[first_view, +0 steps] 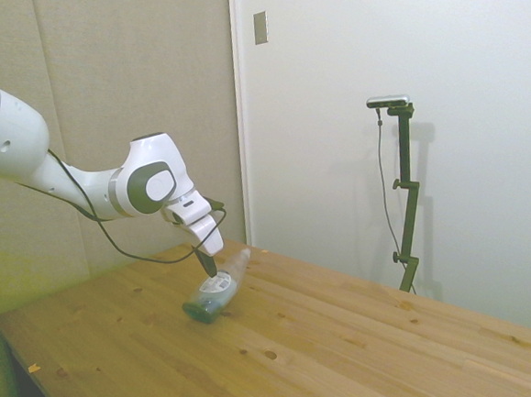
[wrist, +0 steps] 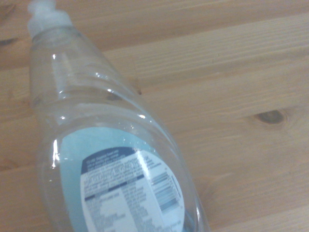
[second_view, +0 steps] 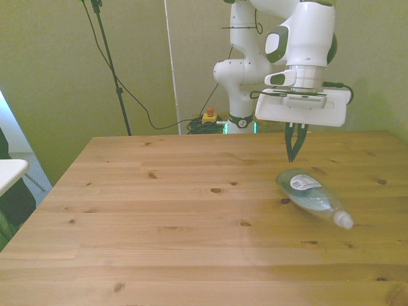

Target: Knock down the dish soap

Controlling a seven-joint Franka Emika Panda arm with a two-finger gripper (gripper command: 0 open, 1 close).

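Side view, left to right: one white arm reaches in, its tool (first_view: pixel 207 260) tilted down over the worktop (first_view: pixel 345 352). The tool's two dark fingers meet at a point, closed on nothing, tips just above the bottle's base end. Whether they touch the plastic cannot be told.

Just right of and under the tool: one dish soap bottle (first_view: pixel 215 292), already on its side on the worktop, base toward the camera and white cap pointing away. The knock-down looks complete; a closed, narrow tool suits a push rather than a grasp, which likely explains the pinched fingers.

Front view: wooden worktop (second_view: pixel 159 210) bare across its left and middle. The tool (second_view: pixel 294 152) hangs on the front view's right, fingers together, directly behind the fallen dish soap bottle (second_view: pixel 312 198). Its cap points toward the front view's lower right, label facing up.

Wrist view: the same bottle (wrist: pixel 111 159) fills the frame's left half, lying flat on the planks, white label legible-sized but blurred.

Count: one arm, one tool, one bottle.
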